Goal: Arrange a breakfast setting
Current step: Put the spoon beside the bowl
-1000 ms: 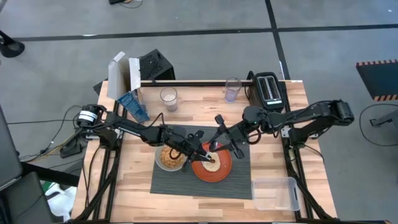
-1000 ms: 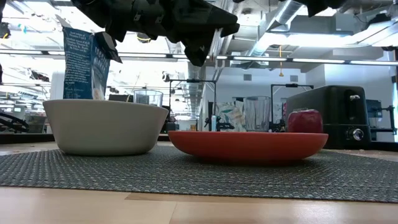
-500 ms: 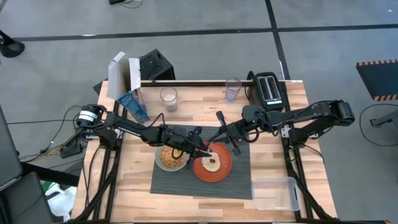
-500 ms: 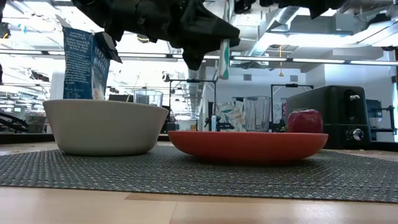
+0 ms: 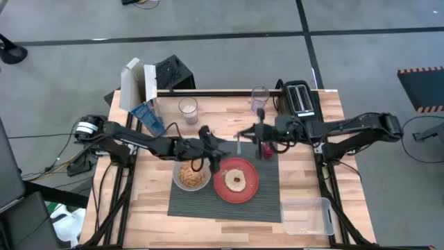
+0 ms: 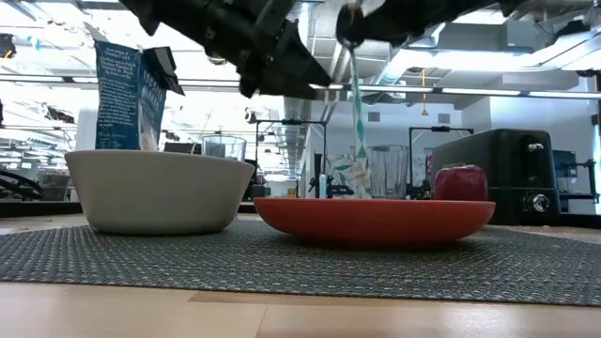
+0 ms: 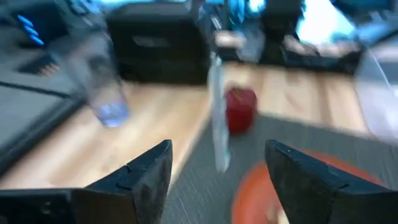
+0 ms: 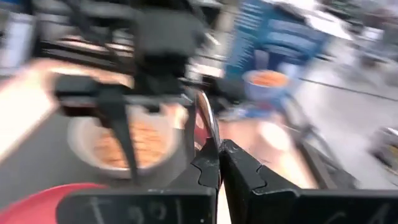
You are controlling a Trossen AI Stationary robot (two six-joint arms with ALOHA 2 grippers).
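A dark grey placemat (image 5: 263, 194) lies mid-table. On it rest a pale bowl (image 5: 191, 176) of cereal, a red-orange plate (image 5: 236, 182) with a round piece of bread, and a small red item (image 5: 267, 149) near the mat's far right. My right gripper (image 5: 244, 133) is shut on the metal spoon (image 6: 357, 103), which hangs above the plate's far side. My left gripper (image 5: 211, 147) stands open to the spoon's left, above the mat between bowl and plate, touching nothing. In its wrist view the spoon (image 7: 217, 118) hangs beyond the parted fingers. My right gripper pinches the spoon's upper end (image 8: 208, 127) between its two fingers, coming from the table's right. The spoon hangs upright below the fingers. Its lower end (image 6: 360, 164) is clear of the plate and the mat.
A black toaster (image 5: 302, 101) and a clear glass (image 5: 259, 99) stand at the far right. A filled glass (image 5: 187, 110), a blue box (image 5: 148, 118) and a white carton (image 5: 139, 83) are at the far left. A clear container (image 5: 305, 214) sits near right.
Both grippers met high over the plate with the spoon between them. My right gripper has gone toward the far side with the spoon, which now hangs from it alone. My left gripper has let go and drawn back toward the far left.
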